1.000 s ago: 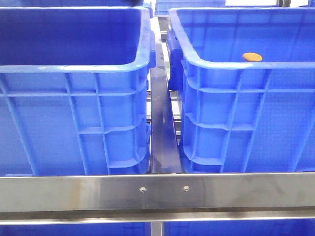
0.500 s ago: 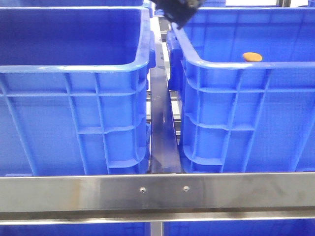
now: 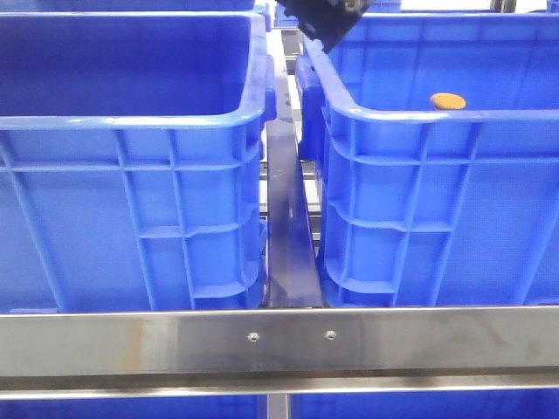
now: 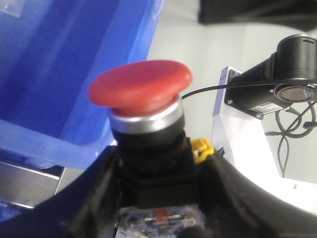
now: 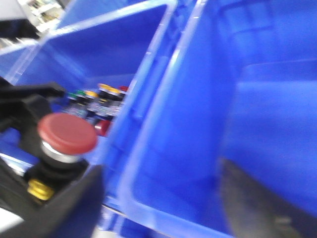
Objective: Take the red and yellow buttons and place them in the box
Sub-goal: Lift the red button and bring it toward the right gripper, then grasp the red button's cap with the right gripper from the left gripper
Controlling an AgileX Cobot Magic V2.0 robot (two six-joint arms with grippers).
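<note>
My left gripper (image 4: 158, 184) is shut on the black body of a red mushroom-head button (image 4: 141, 90), held in the air beside a blue crate's rim (image 4: 54, 148). The right wrist view shows the same red button (image 5: 67, 133) in the left gripper. My right gripper (image 5: 163, 208) is open and empty above a blue crate (image 5: 257, 109) with a bare inside. Behind it, another crate (image 5: 114, 34) holds several buttons (image 5: 99, 101). In the front view, an orange-yellow button cap (image 3: 448, 101) shows inside the right crate (image 3: 437, 175). The left crate (image 3: 131, 175) shows nothing inside.
A dark gripper part (image 3: 323, 22) hangs at the top edge above the gap between the crates; I cannot tell which arm it is. A steel rail (image 3: 279, 340) crosses the front, and a dark bar (image 3: 288, 244) runs between the crates. A white stand with a black camera (image 4: 277, 74) is beside the left gripper.
A dark gripper part has come into the top of the front view above the gap between the crates and shifted slightly right. The crates and the orange-yellow cap have not moved.
</note>
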